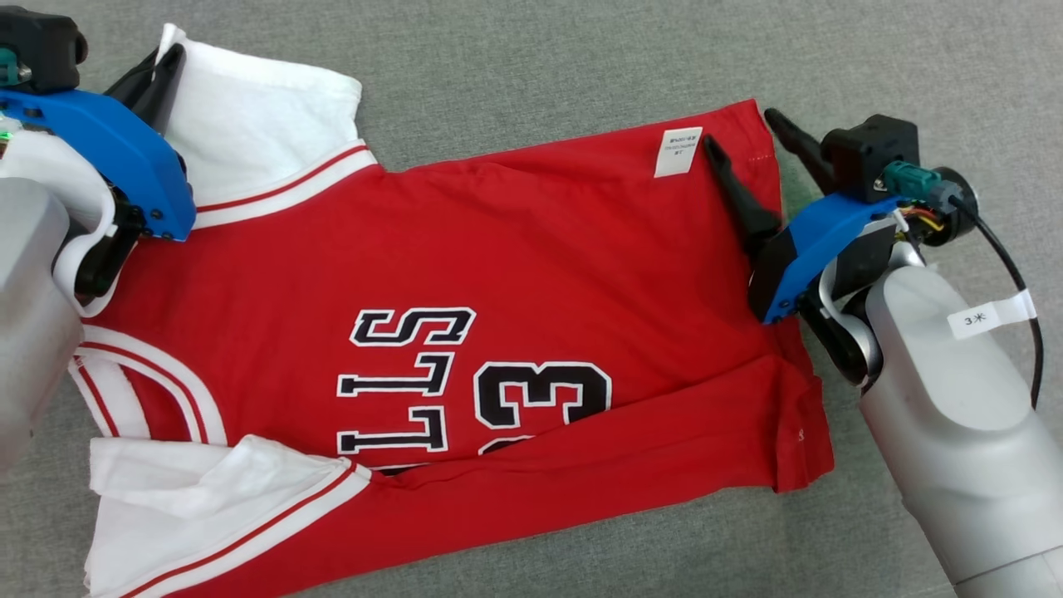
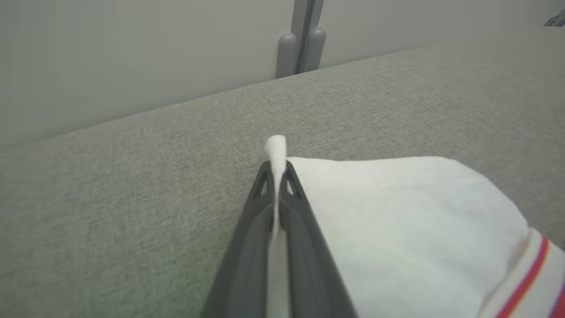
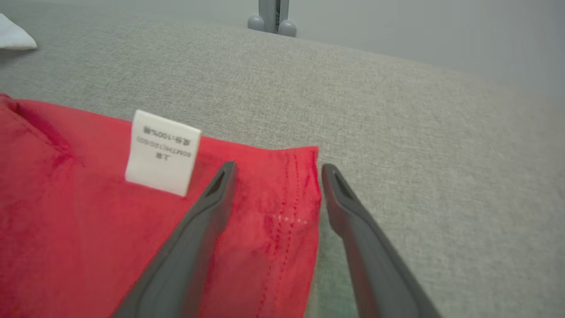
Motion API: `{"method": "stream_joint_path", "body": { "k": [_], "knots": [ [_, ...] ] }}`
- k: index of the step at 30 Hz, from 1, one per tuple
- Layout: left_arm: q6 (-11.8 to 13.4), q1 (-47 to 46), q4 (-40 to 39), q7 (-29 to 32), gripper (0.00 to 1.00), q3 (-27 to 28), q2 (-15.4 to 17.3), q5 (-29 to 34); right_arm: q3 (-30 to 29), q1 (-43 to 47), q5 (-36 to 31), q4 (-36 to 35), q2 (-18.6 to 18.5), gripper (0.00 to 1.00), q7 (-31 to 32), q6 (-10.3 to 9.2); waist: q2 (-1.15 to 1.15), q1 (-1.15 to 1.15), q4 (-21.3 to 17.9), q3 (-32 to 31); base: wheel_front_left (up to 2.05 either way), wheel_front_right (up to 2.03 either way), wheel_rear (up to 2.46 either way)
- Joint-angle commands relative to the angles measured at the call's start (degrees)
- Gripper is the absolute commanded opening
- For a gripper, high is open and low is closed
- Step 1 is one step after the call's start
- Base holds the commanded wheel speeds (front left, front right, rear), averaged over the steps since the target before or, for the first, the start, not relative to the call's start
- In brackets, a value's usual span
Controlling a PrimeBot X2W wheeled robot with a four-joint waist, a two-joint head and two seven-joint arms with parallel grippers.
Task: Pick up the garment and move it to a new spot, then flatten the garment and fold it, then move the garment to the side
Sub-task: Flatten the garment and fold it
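While the garment [image 1: 498,274] lies spread on the grey fabric surface [image 1: 581,66], both tools are positioned at its far edge. The garment is a red jersey with white sleeves and red-and-white trim. It lies lengthwise across the head view, collar end at the left and hem at the right. Black lettering [image 1: 415,382] with white outlines shows on the chest. The near long edge is folded over onto the front and covers part of the lettering.

Left tool [image 1: 174,54]: the fingers are pressed together on the edge of the far white sleeve [image 1: 257,116]. In the left wrist view, the left tool [image 2: 276,165] pinches a thin layer of white cloth, and a small tuft projects past the fingertips. The rest of the sleeve [image 2: 397,221] lies flat on the surface [image 2: 132,198] to the right of the fingers.

Right tool [image 1: 741,130]: the fingers are spread apart at the far hem corner. In the right wrist view, the right tool [image 3: 278,170] straddles that corner. One finger lies over the red cloth just beside the white care label [image 3: 162,152]; the other lies over the bare surface [image 3: 441,154] just beyond the hem edge. The fingers appear to rest close to the cloth, but contact cannot be confirmed. No cloth is held between them.

The near white sleeve [image 1: 191,490] lies crumpled at the lower left of the head view.
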Motion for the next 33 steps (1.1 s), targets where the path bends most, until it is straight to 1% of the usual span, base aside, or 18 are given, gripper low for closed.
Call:
{"method": "stream_joint_path", "body": {
  "k": [1, 8, 9, 10, 11, 18, 22, 26, 29, 33],
  "knots": [
    [0.1, -1.0, -0.1, -0.5, 0.0, -0.3, -0.1, -0.3, 0.5, 1.0, 0.5, 0.5, -0.4, 1.0, 0.8, 0.01, 0.0, 0.0, 0.2, 0.0, 0.0, 0.0, 0.0],
    [0.1, -1.5, 0.0, -2.7, 0.0, -2.5, -0.6, -1.8, 2.7, 2.5, 3.3, 0.7, -1.4, 1.0, 3.5, 0.01, 0.0, 0.0, 1.0, -0.5, 0.0, 0.0, 0.0],
    [0.1, -1.6, -0.1, -3.1, 0.0, -2.8, -0.6, -1.9, 2.8, 2.8, 3.6, 0.5, -1.6, 0.93, 3.5, 0.01, 0.0, 0.0, 1.1, -0.6, 0.0, 0.0, 0.0],
    [0.1, -1.7, -0.1, -3.3, 0.0, -3.1, -0.6, -2.1, 3.0, 2.9, 3.7, 0.3, -1.7, 0.59, 3.4, 0.01, 0.0, 0.0, 1.2, -0.6, 0.0, 0.0, 0.0],
    [0.1, -1.8, -0.1, -3.6, 0.0, -3.3, -0.6, -2.3, 3.2, 3.0, 3.6, 0.2, -1.9, 0.0, 3.5, 0.01, 0.0, 0.0, 1.2, -0.6, 0.0, 0.0, 0.0],
    [0.1, -2.4, 0.4, -6.9, 0.0, -3.8, -0.7, -3.6, 1.5, 1.5, 2.5, -0.5, -1.8, 0.0, -0.2, 0.01, 0.0, 0.0, 2.0, -1.6, 0.0, 0.0, 0.0],
    [0.1, -2.2, -0.4, -8.9, 0.0, -3.0, -0.9, -4.5, -0.2, 0.1, 1.9, 1.6, -1.6, 0.0, -2.0, 0.0, 0.0, 0.0, 3.2, -3.3, 0.0, 0.0, 0.0],
    [0.1, -0.4, -2.9, -9.8, 0.0, -1.7, -1.0, -4.2, -1.3, -0.5, 0.6, 4.6, -1.3, 0.0, -4.1, 0.01, 0.0, 0.0, 4.7, -5.5, 0.0, 0.0, 0.0],
    [0.1, 1.2, -6.5, -10.0, 0.0, 1.7, -0.3, -2.4, -1.5, 0.0, 0.2, 6.9, -1.0, 0.0, -5.4, 0.01, 0.0, 0.0, 5.8, -7.0, 0.0, 0.0, 0.0],
    [0.1, 7.1, -13.4, -9.9, 0.0, 8.3, 0.3, 1.6, -1.8, 1.7, 0.1, 9.9, -1.2, 0.0, -7.4, 0.01, 0.0, 0.0, 7.3, -9.2, 0.0, 0.0, 0.0]
  ]
}}
